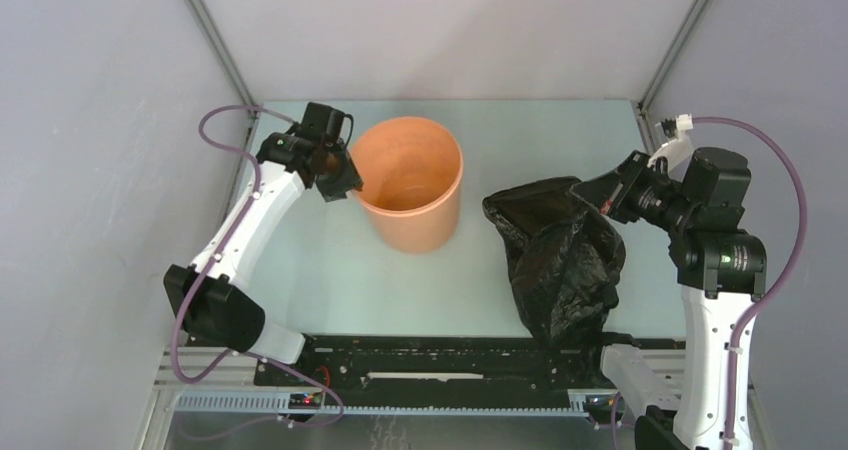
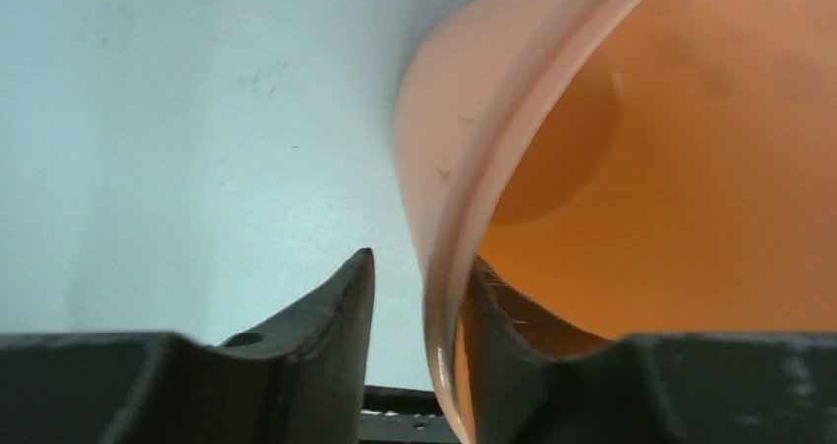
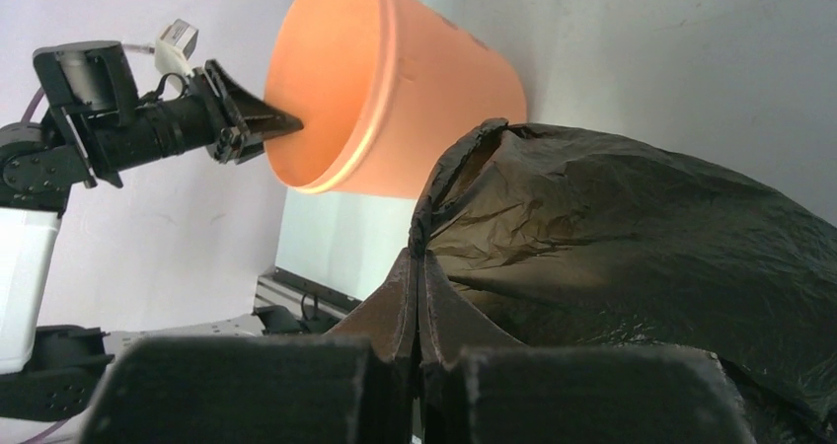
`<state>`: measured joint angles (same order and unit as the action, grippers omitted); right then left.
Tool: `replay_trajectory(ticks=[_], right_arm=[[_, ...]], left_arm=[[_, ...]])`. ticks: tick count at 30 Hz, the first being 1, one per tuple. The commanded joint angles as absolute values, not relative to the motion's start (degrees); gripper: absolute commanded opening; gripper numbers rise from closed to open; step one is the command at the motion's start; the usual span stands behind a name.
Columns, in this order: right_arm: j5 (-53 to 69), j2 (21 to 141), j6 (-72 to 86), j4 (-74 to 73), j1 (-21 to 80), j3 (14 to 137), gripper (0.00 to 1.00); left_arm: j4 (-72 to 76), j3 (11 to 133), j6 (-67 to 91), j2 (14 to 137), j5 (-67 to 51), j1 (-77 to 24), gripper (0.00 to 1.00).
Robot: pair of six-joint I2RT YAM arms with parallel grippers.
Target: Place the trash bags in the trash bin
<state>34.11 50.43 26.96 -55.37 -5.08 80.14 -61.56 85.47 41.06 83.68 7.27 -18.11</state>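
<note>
The orange trash bin [image 1: 415,225] stands upright at the table's middle left. My left gripper [image 1: 345,182] is open and straddles the bin's left rim: in the left wrist view [image 2: 422,259] one finger is inside against the wall [image 2: 434,148], and the other is outside with a gap. The black trash bag [image 1: 560,260] hangs crumpled to the right of the bin and drapes down to the table's front edge. My right gripper [image 1: 592,192] is shut on the bag's upper edge. The right wrist view shows the closed fingers [image 3: 417,257] pinching the bag [image 3: 632,227], with the bin [image 3: 434,99] beyond.
Grey walls enclose the table on the left, back and right. A black rail [image 1: 420,355] runs along the front edge between the arm bases. The left gripper [image 3: 281,123] shows at the bin's rim in the right wrist view.
</note>
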Motion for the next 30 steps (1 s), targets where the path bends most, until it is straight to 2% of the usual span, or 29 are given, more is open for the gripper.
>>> replay_trajectory(ticks=[1, 3, 5, 10, 14, 18, 23, 30], right_arm=[[38.32, 48.55, 28.14, -52.38, -4.66, 80.17, 0.0], [39.62, 47.37, 29.68, -50.84, -4.74, 80.19, 0.0], [39.94, 46.04, 32.08, -49.41, -4.75, 80.2, 0.0], [37.83, 43.56, 40.49, -45.14, -5.32, 79.0, 0.0], [38.14, 44.43, 49.33, -43.75, -6.52, 78.53, 0.0], [46.72, 45.85, 55.8, -45.42, -7.96, 78.56, 0.0], [55.28, 44.16, 57.1, -47.53, -8.12, 76.02, 0.0], [55.64, 42.49, 61.56, -41.5, -8.17, 71.29, 0.0]], left_arm=[[-57.97, 87.12, 38.55, 82.86, 5.03, -18.81, 0.53], [-57.84, 86.67, 37.75, 81.16, 3.77, -18.9, 0.7], [-57.79, 86.35, 36.69, 78.57, 2.92, -18.9, 0.83], [-59.1, 84.76, 34.07, 67.76, 0.56, -18.9, 0.99], [-53.52, 76.59, 36.84, 56.31, -9.99, -19.01, 1.0], [-39.25, 63.58, 46.57, 43.87, -17.81, -24.35, 1.0], [-25.27, 52.63, 55.48, 36.65, -10.88, -39.81, 0.96], [-18.28, 51.9, 58.95, 48.31, 4.41, -56.68, 0.86]])
